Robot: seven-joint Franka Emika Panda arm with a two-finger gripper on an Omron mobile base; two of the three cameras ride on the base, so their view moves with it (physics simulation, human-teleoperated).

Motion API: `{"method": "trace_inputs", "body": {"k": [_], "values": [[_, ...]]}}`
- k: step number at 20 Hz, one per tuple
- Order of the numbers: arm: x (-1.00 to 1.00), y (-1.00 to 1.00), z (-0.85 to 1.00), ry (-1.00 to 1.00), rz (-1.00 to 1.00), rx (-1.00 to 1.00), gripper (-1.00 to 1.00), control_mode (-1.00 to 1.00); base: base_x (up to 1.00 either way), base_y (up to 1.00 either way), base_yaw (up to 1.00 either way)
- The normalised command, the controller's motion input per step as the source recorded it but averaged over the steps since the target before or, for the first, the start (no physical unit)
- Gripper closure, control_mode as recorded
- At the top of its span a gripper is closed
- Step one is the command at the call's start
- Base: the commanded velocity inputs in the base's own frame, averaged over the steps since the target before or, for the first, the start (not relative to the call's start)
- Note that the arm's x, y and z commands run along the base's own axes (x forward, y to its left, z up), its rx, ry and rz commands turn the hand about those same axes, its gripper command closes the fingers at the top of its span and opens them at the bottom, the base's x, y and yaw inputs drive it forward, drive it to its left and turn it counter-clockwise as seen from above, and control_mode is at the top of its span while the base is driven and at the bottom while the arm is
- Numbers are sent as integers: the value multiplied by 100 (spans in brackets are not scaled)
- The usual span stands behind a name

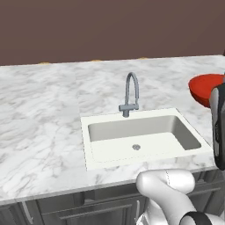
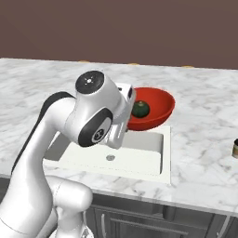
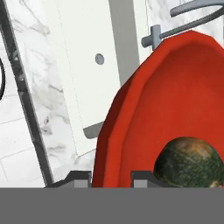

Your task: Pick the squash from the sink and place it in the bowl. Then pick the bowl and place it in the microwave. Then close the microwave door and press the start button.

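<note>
**Hand view: fingers astride the rim of the red bowl, squash inside**

Hand view, close: the two dark fingers stand on either side of the near wall of the bowl, clamped on its rim. The squash, dark green and mottled, lies in the bowl's hollow just beside the right finger. Beyond the bowl appear the off-white sink with its round drain and part of the grey faucet. Right base view: the bowl sits tilted above the far right corner of the sink, the squash resting in it, with the white arm covering the bowl's left side. Left base view: the sink, set in the marble counter, has the faucet behind its basin; the bowl shows at the right edge
</note>
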Motion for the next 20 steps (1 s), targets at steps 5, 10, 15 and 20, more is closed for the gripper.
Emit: {"method": "trace_inputs", "body": {"k": [5,10,15,20], "values": [[-27,51,44,2,20,8,100,-100,0,0,0],[-12,34,2,1,11,2,100,-100,0,0,0],[0,7,0,2,2,-1,100,100,0,1,0],[0,0,0,0,0,0,100,100,-32,0,0]]}}
